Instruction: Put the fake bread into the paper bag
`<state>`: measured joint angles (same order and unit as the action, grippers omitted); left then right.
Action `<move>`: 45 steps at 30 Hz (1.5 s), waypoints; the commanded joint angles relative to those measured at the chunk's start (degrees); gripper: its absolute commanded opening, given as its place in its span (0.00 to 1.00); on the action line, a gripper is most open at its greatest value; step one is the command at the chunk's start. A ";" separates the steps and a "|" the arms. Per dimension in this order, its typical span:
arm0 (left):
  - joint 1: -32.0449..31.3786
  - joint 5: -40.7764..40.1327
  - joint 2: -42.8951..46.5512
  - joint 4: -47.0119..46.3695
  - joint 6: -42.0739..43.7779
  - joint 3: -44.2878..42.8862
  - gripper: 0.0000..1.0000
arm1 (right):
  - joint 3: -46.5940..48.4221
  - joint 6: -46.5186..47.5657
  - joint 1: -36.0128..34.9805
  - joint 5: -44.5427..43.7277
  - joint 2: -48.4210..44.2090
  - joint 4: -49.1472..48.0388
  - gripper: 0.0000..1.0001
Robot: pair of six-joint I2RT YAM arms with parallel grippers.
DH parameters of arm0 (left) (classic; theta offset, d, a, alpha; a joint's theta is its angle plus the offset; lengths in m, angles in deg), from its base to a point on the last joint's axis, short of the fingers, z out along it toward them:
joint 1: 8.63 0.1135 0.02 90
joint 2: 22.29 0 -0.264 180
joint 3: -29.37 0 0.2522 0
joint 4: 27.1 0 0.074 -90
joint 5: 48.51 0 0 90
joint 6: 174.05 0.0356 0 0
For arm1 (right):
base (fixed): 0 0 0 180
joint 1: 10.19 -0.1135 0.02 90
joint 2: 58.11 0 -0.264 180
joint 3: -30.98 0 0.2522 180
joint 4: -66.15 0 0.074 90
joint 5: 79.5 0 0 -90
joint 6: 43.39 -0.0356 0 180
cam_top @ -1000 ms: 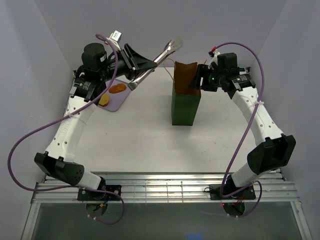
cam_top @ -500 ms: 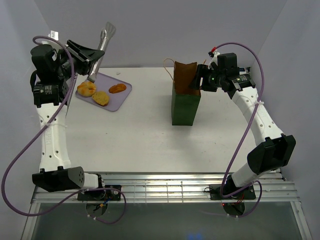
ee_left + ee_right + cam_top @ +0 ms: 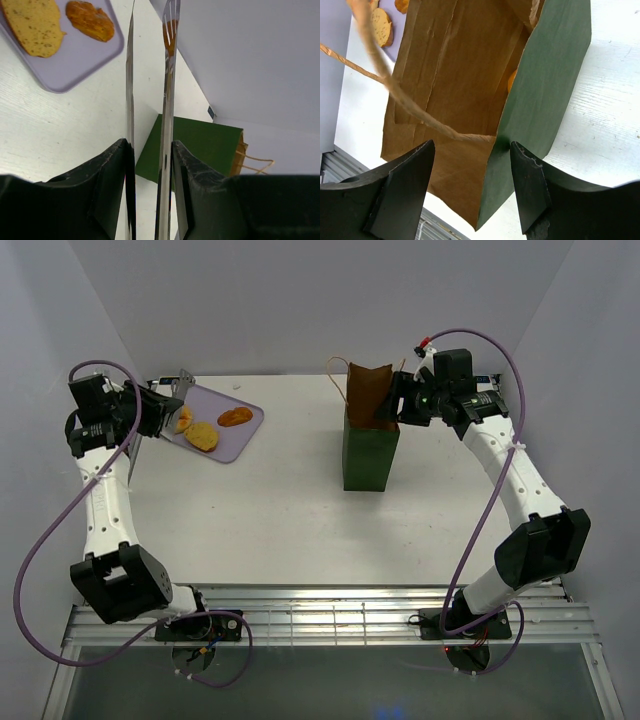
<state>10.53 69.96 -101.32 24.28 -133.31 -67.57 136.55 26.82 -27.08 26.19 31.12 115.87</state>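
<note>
Clamping tongs [image 3: 167,100], left jaws; right jaws astride paper bag [image 3: 555,75] rim, grip unclear.

The tray [image 3: 215,400] sits at the far left of the worktop [image 3: 270,510], and the paper bag [image 3: 370,455] stands upright well to its right, near the middle of the far edge. On the tray lie the doughnut [image 3: 183,420] at the left, the slice [image 3: 202,436] just right of it and nearer, and the oval pastry [image 3: 235,417] farthest right. A fourth piece [image 3: 511,80] lies inside the bag. The left pincer [image 3: 149,144], with the tongs [image 3: 169,75] between its fingers, is at the tray's left edge. The right pincer [image 3: 397,405] straddles the bag's right wall at the rim, one finger inside and one outside
</note>
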 commanded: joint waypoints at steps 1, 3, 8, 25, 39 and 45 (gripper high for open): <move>1.40 -2.71 -1.92 -2.81 2.06 1.60 0.50 | -1.80 -1.04 0.27 2.59 -1.43 -2.92 0.68; 2.20 -2.11 -3.15 -4.66 -0.48 2.93 0.50 | -2.42 -1.30 0.27 2.95 -1.87 -3.36 0.68; 3.69 -2.71 -8.24 -7.39 -4.35 3.02 0.51 | -3.30 -1.57 0.27 4.00 -2.22 -3.97 0.68; 11.69 2.46 -18.53 -11.61 -8.58 4.25 0.53 | -2.86 -1.57 0.27 4.01 -1.34 -3.97 0.68; 13.45 8.88 -22.13 -15.92 -7.35 7.50 0.56 | -3.30 -1.30 0.27 4.00 -1.43 -3.89 0.69; 13.89 9.06 -23.54 -16.62 -6.64 8.03 0.57 | -3.39 -0.95 0.27 4.01 -1.52 -3.88 0.69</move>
<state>23.80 77.17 -125.25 9.64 -140.91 -59.88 133.07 25.40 -27.08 29.77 31.08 113.95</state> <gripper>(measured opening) 0.569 0.687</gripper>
